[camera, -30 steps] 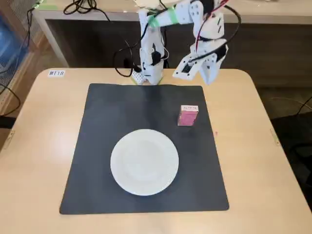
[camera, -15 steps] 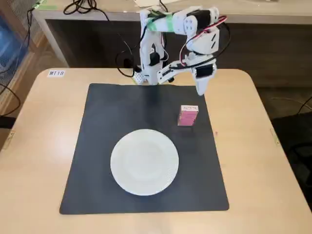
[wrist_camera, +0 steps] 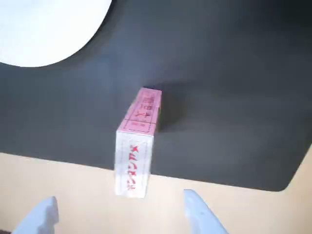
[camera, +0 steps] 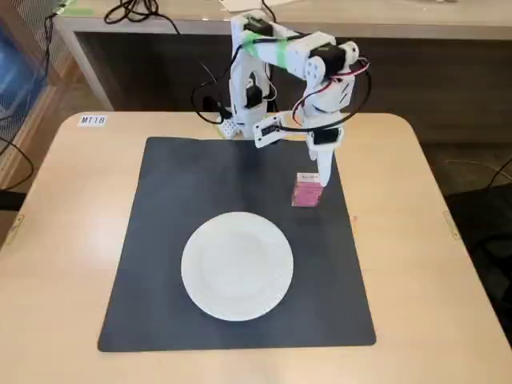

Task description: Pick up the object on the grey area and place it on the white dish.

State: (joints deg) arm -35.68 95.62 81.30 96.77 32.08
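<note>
The small pink box (camera: 306, 192) with a white top stands upright on the dark grey mat (camera: 192, 192), toward its far right part. The wrist view shows the box (wrist_camera: 136, 141) with red print, standing on the mat (wrist_camera: 224, 97). My gripper (camera: 322, 181) hangs right over the box, pointing down. In the wrist view my gripper (wrist_camera: 119, 197) is open, its two white fingertips (wrist_camera: 197, 214) wide apart on either side of the box and not touching it. The white dish (camera: 237, 266) lies empty on the near middle of the mat, and its rim shows in the wrist view (wrist_camera: 44, 24).
The mat lies on a light wooden table (camera: 72, 240). The arm's base (camera: 244, 88) with black cables stands at the table's far edge. A small white label (camera: 92, 120) sits at the far left corner. A desk and floor lie beyond.
</note>
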